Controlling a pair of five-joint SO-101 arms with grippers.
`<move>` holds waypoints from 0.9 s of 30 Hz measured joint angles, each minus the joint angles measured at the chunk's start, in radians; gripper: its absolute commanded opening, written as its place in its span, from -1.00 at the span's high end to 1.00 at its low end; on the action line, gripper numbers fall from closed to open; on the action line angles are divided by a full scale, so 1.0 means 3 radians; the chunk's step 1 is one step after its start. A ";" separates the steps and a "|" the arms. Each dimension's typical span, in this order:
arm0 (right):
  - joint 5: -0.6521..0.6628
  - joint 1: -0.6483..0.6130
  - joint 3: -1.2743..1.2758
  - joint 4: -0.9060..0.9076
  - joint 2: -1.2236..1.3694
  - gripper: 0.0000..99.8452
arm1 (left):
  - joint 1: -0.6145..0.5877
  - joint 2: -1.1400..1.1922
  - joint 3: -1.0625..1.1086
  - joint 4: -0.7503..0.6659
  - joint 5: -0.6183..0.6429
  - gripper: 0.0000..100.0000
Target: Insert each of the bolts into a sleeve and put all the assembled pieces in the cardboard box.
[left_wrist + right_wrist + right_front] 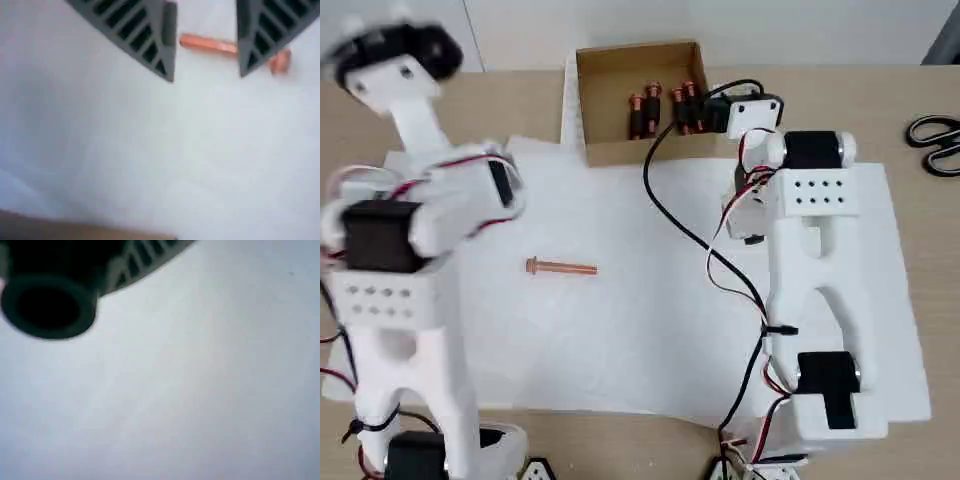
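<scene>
Jaws of the left gripper (206,72) are spread wide, nothing between them, over the white foam sheet (150,160). Left wrist view: the copper-coloured metal bolt (207,45) lies flat just beyond the two tips, its shaft crossing the gap and its head past one jaw. The high view puts that bolt (560,266) alone on the sheet (650,330), between the two arms.

Over to the right gripper (107,277): its wrist view shows a black cylindrical sleeve (47,307) clamped at the ribbed jaw, open bore facing the camera, held off the foam. From above, the arm's own body covers that grip. Beyond the right jaws stands the brown cardboard box (582,100), with four assembled bolt-and-sleeve pieces (660,110) lying inside. Black-handled scissors (935,140) rest well apart from both grippers.
</scene>
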 measured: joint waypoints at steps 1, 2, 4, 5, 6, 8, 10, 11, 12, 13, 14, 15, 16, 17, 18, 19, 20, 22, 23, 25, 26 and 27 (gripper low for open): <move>0.0000 0.0000 0.0000 0.0000 -0.0005 0.99 | 0.0000 -0.0015 0.0240 -0.0092 0.0215 0.84; 0.0000 0.0000 0.0000 0.0000 -0.0010 0.99 | 0.0000 -0.0020 0.0486 -0.0189 0.0445 0.84; 0.0000 -0.0005 0.0000 0.0000 -0.0015 0.99 | 0.0036 -0.0020 0.0921 -0.0409 0.0757 0.84; 0.0000 -0.0005 0.0000 0.0000 -0.0015 0.99 | 0.0056 -0.0020 0.1095 -0.0501 0.0834 0.84; 0.0000 -0.0005 0.0010 0.0000 -0.0015 0.99 | 0.0066 -0.0020 0.1243 -0.0552 0.0864 0.84; 0.0000 -0.0005 0.0072 0.0000 -0.0015 0.99 | 0.0066 -0.0020 0.1473 -0.0624 0.0921 0.84; 0.0000 -0.0005 0.0148 0.0000 -0.0015 0.99 | 0.0061 -0.0020 0.1678 -0.0731 0.0951 0.84; 0.0000 -0.0005 0.0189 0.0000 -0.0015 0.99 | 0.0072 -0.0020 0.1775 -0.0808 0.0962 0.84; 0.0000 -0.0005 0.0215 0.0000 -0.0015 0.99 | 0.0077 -0.0020 0.1872 -0.0890 0.0982 0.84; 0.0000 -0.0005 0.0245 0.0000 -0.0015 0.99 | 0.0087 -0.0020 0.1969 -0.0977 0.1023 0.83; 0.0000 -0.0005 0.0256 0.0000 -0.0015 0.99 | 0.0092 -0.0026 0.2076 -0.1084 0.1105 0.83; 0.0000 -0.0005 0.0261 0.0000 -0.0015 0.99 | 0.0092 -0.0026 0.2189 -0.1217 0.1202 0.83; 0.0000 -0.0005 0.0261 0.0000 -0.0015 0.99 | 0.0087 -0.0026 0.2312 -0.1350 0.1263 0.83; 0.0000 -0.0005 0.0276 0.0000 -0.0015 0.99 | 0.0092 -0.0026 0.2419 -0.1514 0.1309 0.83; 0.0000 -0.0005 0.0276 0.0000 -0.0015 0.99 | 0.0107 -0.0026 0.2527 -0.1683 0.1350 0.83; 0.0000 -0.0005 0.0281 0.0000 -0.0015 0.99 | 0.0113 -0.0026 0.2614 -0.1836 0.1406 0.83; 0.0000 -0.0005 0.0286 0.0000 -0.0015 0.99 | 0.0113 -0.0026 0.2695 -0.1979 0.1509 0.83; 0.0000 -0.0005 0.0286 0.0000 -0.0015 0.99 | 0.0113 -0.0026 0.2813 -0.2189 0.1657 0.83; -0.0005 -0.0005 0.0286 0.0000 -0.0015 0.99 | 0.0113 -0.0026 0.2874 -0.2276 0.1683 0.83; -0.0031 -0.0005 0.0312 0.0000 -0.0015 0.99 | 0.0113 -0.0026 0.2997 -0.2419 0.1718 0.83; -0.0031 -0.0005 0.0317 0.0000 -0.0015 0.99 | 0.0113 -0.0026 0.3058 -0.2486 0.1724 0.84; -0.0041 -0.0005 0.0322 0.0000 -0.0015 0.99 | 0.0113 -0.0026 0.3130 -0.2542 0.1729 0.84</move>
